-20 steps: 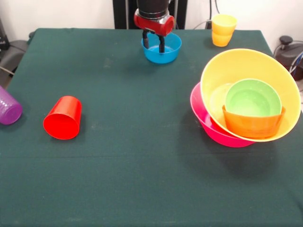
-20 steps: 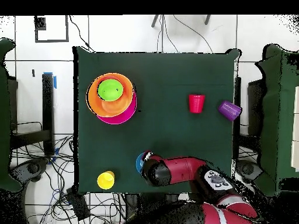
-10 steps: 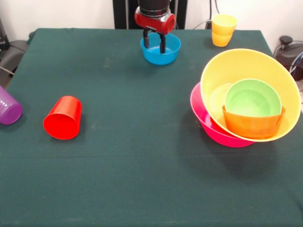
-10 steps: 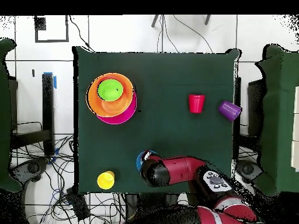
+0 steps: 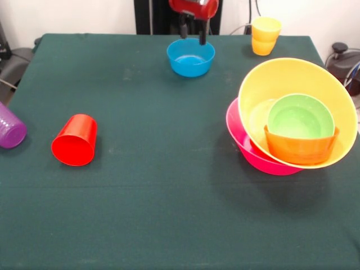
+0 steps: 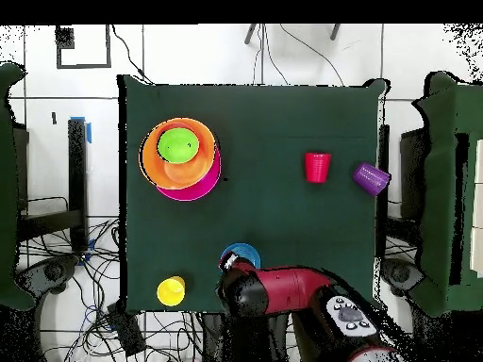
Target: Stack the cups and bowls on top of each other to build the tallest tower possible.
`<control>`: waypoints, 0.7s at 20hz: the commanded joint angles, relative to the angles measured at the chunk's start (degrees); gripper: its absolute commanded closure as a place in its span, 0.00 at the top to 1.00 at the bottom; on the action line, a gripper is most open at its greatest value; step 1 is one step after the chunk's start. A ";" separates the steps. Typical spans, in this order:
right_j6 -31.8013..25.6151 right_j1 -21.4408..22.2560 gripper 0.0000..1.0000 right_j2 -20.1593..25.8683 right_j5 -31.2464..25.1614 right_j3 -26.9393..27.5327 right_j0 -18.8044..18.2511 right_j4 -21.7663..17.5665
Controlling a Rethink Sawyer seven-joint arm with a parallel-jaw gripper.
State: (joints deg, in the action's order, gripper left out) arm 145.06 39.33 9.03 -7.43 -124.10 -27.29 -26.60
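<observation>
My gripper (image 5: 192, 32) is open and empty, raised above the far rim of the small blue bowl (image 5: 191, 57), which sits upright on the table; in the overhead view the bowl (image 6: 241, 255) lies partly hidden under my gripper. The tower (image 5: 292, 118) stands at the right: the pink bowl (image 5: 247, 149) outermost, the tilted yellow-orange bowl (image 5: 298, 76) in it, and a small orange bowl (image 5: 301, 149) holding a green one (image 5: 298, 115). The red cup (image 5: 75, 139) and purple cup (image 5: 10, 128) lie on their sides at the left. A yellow cup (image 5: 265, 28) sits at the far right.
The dark green cloth-covered table (image 5: 169, 197) ends close behind the blue bowl. In the overhead view, cables and stands (image 6: 57, 245) surround the table.
My gripper has lifted up and back from the blue bowl, where its fingers had been down at the rim. The bowl stays on the table, shifted slightly.
</observation>
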 commanded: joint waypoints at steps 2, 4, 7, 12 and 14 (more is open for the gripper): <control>3.78 11.35 1.00 9.29 -7.10 -7.43 -0.48 8.91; 2.78 13.06 1.00 10.35 -8.29 -8.17 -1.23 10.54; 1.33 15.08 1.00 12.06 -9.78 -8.99 -2.64 12.58; 0.41 15.23 1.00 12.54 -9.98 -8.17 -2.81 13.75; 0.54 15.26 1.00 12.42 -9.95 -7.50 -2.21 14.06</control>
State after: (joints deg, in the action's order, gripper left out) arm 145.06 54.17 15.92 -11.92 -129.92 -29.79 -15.18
